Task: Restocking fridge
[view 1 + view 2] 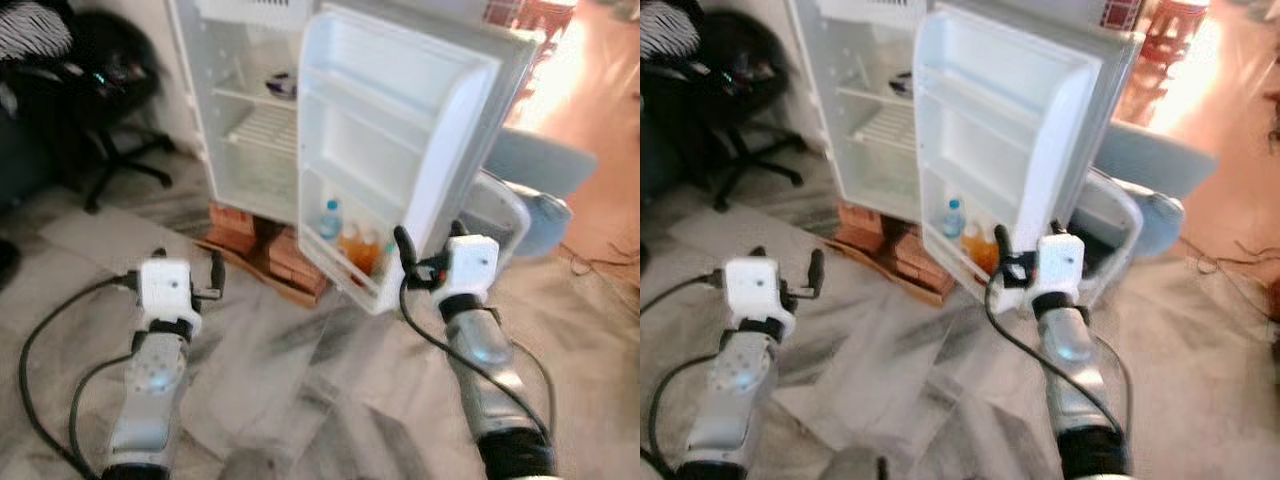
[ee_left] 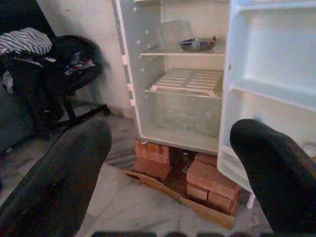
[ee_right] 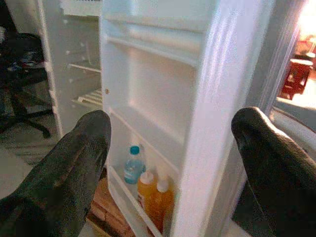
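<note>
A white fridge point(image 1: 250, 130) stands on bricks point(image 1: 245, 225) with its door point(image 1: 400, 120) swung wide. The door's lowest shelf holds a blue-capped water bottle point(image 3: 133, 165) and two orange drink bottles point(image 3: 155, 197). A metal bowl point(image 2: 197, 45) sits on an upper shelf inside; the wire rack below it is bare. My right gripper point(image 1: 430, 240) is raised at the door's outer edge, open and empty, apart from the bottles. Over the floor to the left of the fridge, my left gripper point(image 1: 188, 262) is open with nothing in it.
A black office chair point(image 1: 110, 90) with clothes on it stands left of the fridge. A flat board point(image 2: 168, 190) lies under the bricks. Behind the door are a white tub point(image 1: 500, 215) and a blue-grey container point(image 1: 545, 165). Cables point(image 1: 590, 265) trail on the marble floor at right.
</note>
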Robot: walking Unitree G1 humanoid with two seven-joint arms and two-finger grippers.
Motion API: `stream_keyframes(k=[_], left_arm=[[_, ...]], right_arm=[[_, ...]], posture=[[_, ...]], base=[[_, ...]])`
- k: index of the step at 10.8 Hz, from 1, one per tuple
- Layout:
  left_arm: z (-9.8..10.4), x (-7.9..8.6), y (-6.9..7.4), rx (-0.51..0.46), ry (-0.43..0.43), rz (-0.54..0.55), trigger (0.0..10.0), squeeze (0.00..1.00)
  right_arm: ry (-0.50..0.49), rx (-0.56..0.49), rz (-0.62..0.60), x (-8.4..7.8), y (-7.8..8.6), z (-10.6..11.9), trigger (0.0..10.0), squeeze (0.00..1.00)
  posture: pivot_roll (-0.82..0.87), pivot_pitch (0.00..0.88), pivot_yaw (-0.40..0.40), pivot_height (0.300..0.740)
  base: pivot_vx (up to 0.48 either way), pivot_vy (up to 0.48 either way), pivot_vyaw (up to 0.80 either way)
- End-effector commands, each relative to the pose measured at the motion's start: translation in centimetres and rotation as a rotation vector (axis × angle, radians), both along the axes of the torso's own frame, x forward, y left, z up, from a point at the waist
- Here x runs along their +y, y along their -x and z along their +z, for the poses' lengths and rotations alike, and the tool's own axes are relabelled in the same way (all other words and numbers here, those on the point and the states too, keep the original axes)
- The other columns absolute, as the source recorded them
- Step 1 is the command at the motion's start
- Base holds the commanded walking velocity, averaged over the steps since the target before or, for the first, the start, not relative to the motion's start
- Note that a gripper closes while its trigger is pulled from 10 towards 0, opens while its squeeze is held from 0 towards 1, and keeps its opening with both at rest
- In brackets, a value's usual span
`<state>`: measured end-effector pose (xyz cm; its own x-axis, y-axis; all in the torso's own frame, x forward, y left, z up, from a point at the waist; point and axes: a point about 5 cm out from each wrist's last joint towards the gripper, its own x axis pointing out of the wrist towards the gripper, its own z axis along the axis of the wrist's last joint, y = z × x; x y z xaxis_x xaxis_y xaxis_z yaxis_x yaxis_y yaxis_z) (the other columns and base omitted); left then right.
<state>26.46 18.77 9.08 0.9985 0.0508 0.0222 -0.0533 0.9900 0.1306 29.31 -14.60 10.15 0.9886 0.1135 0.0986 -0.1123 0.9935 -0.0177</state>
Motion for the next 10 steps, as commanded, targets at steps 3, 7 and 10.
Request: stream_keyframes(k=[3,7,10], left_arm=[[0.4,-0.4,-0.1,-0.019,0.01,-0.029,10.0,0.0],[0.3,-0.8,-0.2,-0.016,0.016,-0.037,10.0,0.0],[-1.4,0.1,0.6,0.046,0.009,0.01,10.0,0.0]], right_arm=[[0.022,-0.023,-0.024,-0.7,-0.1,0.5,10.0,0.0],[0.032,-0.023,-0.032,-1.0,-0.2,0.5,10.0,0.0],[0.032,-0.013,-0.017,-0.7,-0.4,0.4,10.0,0.0]], posture=[[0.15,0.048,-0.068,0.74],[0.15,0.052,-0.075,0.74],[0.16,0.056,-0.086,0.74]], base=[[0.358,0.0,0.0],[0.356,0.0,0.0],[0.082,0.0,0.0]])
